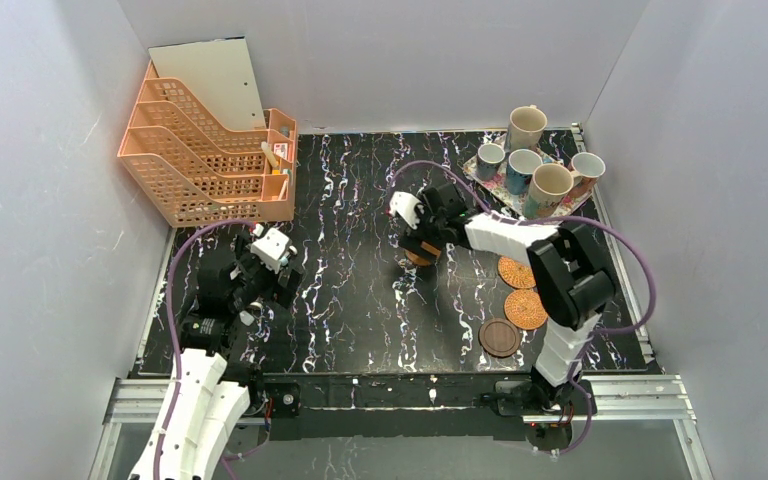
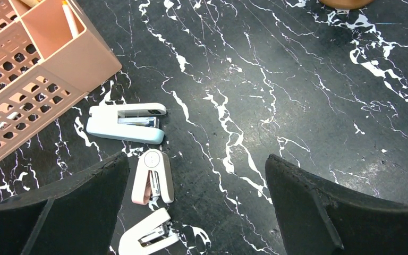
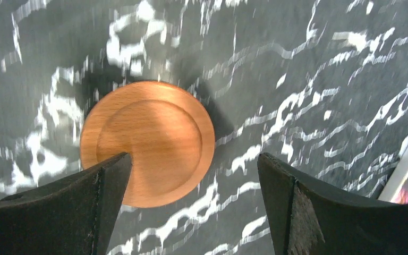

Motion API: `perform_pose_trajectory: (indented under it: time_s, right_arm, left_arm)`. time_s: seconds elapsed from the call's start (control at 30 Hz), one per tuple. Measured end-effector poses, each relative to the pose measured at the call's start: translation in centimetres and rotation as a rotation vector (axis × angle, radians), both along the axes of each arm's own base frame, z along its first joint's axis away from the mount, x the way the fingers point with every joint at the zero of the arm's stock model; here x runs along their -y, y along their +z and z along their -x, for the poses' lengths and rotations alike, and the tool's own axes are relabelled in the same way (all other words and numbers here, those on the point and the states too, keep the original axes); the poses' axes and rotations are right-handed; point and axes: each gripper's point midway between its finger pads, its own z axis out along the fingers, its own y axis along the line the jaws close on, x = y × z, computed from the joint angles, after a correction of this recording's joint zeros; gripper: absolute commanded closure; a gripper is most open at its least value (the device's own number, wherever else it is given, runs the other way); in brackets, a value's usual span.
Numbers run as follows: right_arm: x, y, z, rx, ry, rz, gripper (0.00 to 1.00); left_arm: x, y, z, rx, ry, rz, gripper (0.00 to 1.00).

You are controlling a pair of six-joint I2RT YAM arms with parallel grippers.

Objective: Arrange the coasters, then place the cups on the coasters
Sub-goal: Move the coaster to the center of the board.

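1 smooth round wooden coaster (image 3: 154, 138) lies under the wide-spread right pincer (image 3: 193, 164); left pincer (image 2: 196, 159) equally wide.

Right gripper (image 1: 420, 244) low over smooth mid-brown round wooden coaster (image 1: 421, 259), mid-table. Two woven orange wicker coasters (image 1: 516, 271), dark brown wooden coaster (image 1: 500, 337) to right. Five ceramic mugs (image 1: 550, 186) clustered far right.

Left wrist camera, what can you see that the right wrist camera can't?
Only the left wrist view shows three staplers and a corner of the orange rack, past the open left pincer. Only the right wrist view shows a whole round wooden coaster, lying flat below the open right pincer. Both show the black marbled table and two dark fingers spread wide, holding nothing.
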Motion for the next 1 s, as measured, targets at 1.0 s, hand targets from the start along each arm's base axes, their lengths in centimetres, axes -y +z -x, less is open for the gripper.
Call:
perform_pose_trajectory:
  time_s: [1.0]
  right_arm:
    - [7.5, 13.0, 7.1, 0.19, 0.011, 0.078, 0.02]
  left_arm:
    - [-0.2, -2.6, 0.4, -0.075, 0.007, -0.012, 0.02]
